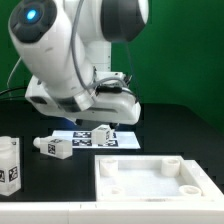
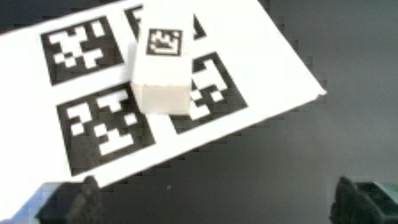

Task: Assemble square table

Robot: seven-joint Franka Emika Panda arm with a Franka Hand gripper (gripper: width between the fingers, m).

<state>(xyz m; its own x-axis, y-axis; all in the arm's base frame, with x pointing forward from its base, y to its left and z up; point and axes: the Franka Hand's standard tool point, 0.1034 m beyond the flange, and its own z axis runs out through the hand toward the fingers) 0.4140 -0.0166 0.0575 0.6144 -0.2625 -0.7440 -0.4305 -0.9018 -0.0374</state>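
The square tabletop (image 1: 150,180), a white slab with a raised rim and round corner sockets, lies at the front on the exterior view's right. A short white leg (image 1: 102,133) with a tag lies on the marker board (image 1: 122,138). In the wrist view this leg (image 2: 164,65) is ahead of my gripper (image 2: 217,200) and apart from it. The gripper is open wide, with dark fingertips (image 2: 71,200) at both lower corners and nothing between them. A second leg (image 1: 55,147) lies left of the board. A third leg (image 1: 10,165) stands at the far left.
The large white robot body (image 1: 70,50) fills the upper part of the exterior view, with its hand (image 1: 112,100) just above the marker board. The table surface is black (image 2: 302,140). A green backdrop (image 1: 190,50) stands behind.
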